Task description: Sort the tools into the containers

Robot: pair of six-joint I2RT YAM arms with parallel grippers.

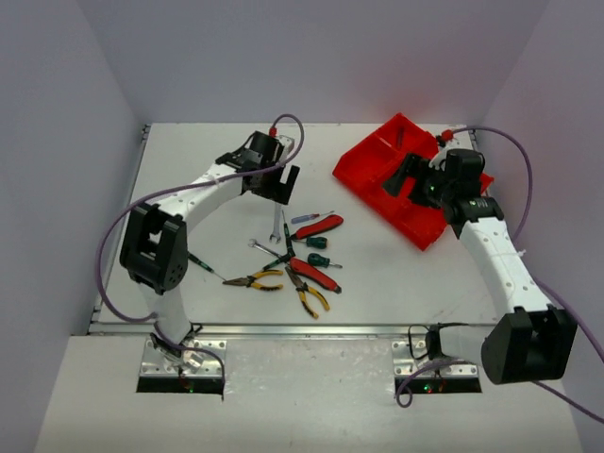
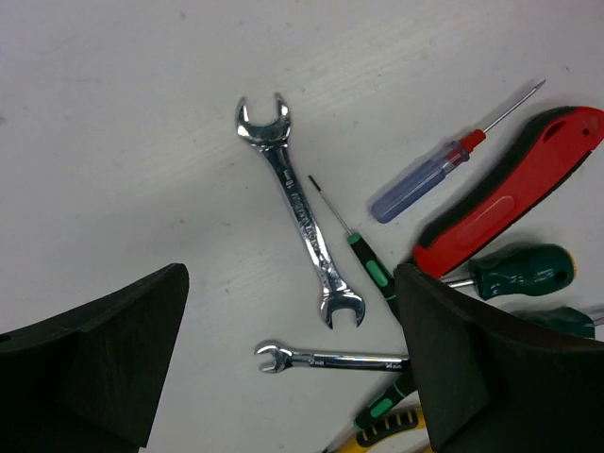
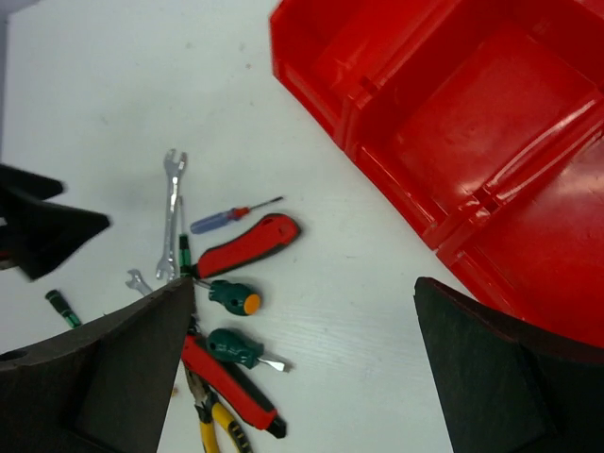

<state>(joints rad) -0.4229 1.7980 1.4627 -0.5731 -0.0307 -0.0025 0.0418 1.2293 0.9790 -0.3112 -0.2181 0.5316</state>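
Note:
The tools lie in a cluster at mid-table: a long silver wrench [image 2: 300, 215], a small wrench [image 2: 326, 359], a blue and red screwdriver [image 2: 434, 175], red-handled utility knives, two green-handled screwdrivers [image 3: 231, 297] and yellow-handled pliers [image 1: 311, 299]. My left gripper [image 2: 293, 377] hangs open just above the two wrenches with nothing between its fingers. The red tray [image 3: 326, 90] with its containers sits at the back right. My right gripper [image 3: 302, 377] is open and empty, over the tray.
A green-handled screwdriver [image 1: 203, 264] lies apart to the left, near the left arm's elbow. Grey walls close in the table at the left, back and right. Purple cables loop beside both arms.

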